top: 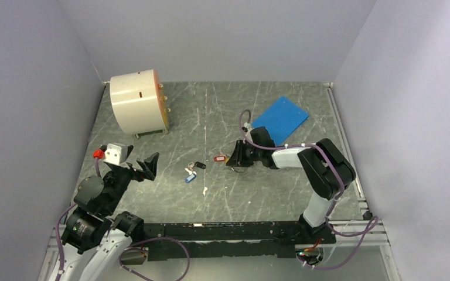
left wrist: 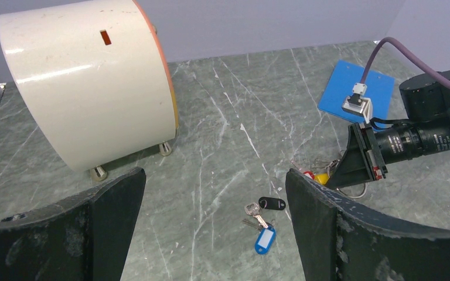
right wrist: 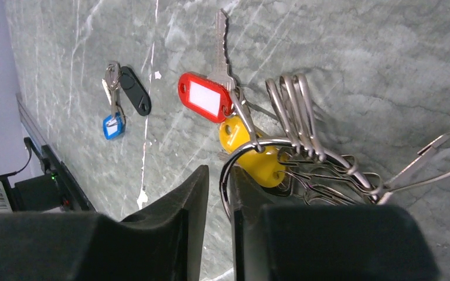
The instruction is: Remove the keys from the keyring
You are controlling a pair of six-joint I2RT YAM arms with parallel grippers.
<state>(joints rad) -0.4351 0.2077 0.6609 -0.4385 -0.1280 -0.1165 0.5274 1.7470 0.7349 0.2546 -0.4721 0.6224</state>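
The silvery wire keyring (right wrist: pixel 281 142) lies on the grey marble table with several metal loops on it. A key with a red tag (right wrist: pixel 205 96) and one with a yellow tag (right wrist: pixel 255 155) hang on it. My right gripper (right wrist: pixel 220 170) is low at the ring, jaws a narrow gap apart with the ring's wire between them, against the right finger. In the top view the right gripper (top: pixel 232 161) sits beside the red tag (top: pixel 219 157). A blue-tagged key (left wrist: pixel 265 240) and a black tag (left wrist: pixel 272 204) lie loose, left of the ring. My left gripper (left wrist: pixel 214 175) is open wide and empty, above the table.
A cream drum (top: pixel 136 102) with an orange face stands at the back left. A blue sheet (top: pixel 280 120) lies at the back right, behind the right arm. A small white scrap (top: pixel 204 190) lies in front of the loose keys.
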